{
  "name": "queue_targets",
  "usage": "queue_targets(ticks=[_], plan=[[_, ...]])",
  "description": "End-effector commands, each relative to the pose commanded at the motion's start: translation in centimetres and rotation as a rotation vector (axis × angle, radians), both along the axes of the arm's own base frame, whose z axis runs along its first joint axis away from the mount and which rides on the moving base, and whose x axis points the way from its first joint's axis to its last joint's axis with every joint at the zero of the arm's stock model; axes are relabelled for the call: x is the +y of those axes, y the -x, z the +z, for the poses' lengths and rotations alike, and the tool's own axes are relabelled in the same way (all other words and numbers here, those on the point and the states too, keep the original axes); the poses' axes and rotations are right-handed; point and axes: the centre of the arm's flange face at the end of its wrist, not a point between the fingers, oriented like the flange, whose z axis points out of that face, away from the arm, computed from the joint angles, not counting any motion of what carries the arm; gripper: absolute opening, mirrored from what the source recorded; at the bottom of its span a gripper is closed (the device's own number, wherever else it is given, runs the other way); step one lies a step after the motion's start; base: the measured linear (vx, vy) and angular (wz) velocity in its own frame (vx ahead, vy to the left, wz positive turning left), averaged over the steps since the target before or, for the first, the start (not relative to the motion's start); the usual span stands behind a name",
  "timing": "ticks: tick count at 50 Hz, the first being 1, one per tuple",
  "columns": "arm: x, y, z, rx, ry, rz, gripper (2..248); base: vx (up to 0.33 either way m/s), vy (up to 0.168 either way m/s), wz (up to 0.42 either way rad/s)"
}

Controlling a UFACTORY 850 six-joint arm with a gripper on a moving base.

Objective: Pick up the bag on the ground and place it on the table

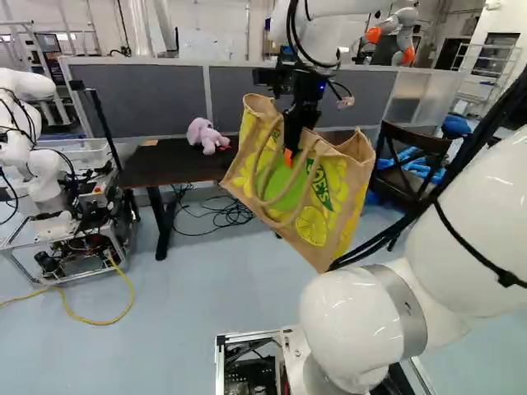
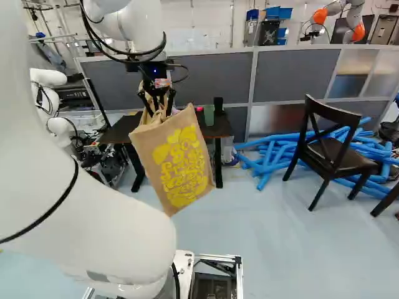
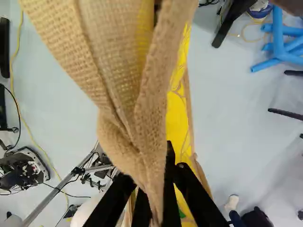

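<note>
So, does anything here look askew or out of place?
The bag hangs askew, one bottom corner lowest, from jaws closed on it. Blue tubes lie jumbled behind the chair, and black cables sprawl untidily by the table.

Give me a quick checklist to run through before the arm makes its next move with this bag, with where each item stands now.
1. Bag gripped: ok, the gripper is shut on it.
2. Bag off the floor: ok, it hangs in the air, tilted.
3. Bag over the table: not ok, it hangs in front of it, with floor below.
4. Bag's bottom higher than the tabletop: cannot tell from these angles.
5. Tabletop free of other things: not ok, a pink toy and a green cup are on it.
</note>
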Motion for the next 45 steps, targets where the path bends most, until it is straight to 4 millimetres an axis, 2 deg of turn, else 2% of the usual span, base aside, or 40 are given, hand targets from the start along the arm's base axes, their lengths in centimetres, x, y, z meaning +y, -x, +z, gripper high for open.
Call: queue_targets(ticks=[24, 45], plan=[[0.0, 0.0, 0.0, 0.0, 0.0, 0.0, 21, 0.152, 0.038, 0.15], [0.0, 0.0, 0.0, 0.0, 0.0, 0.0, 21, 0.156, 0.088, 0.168]])
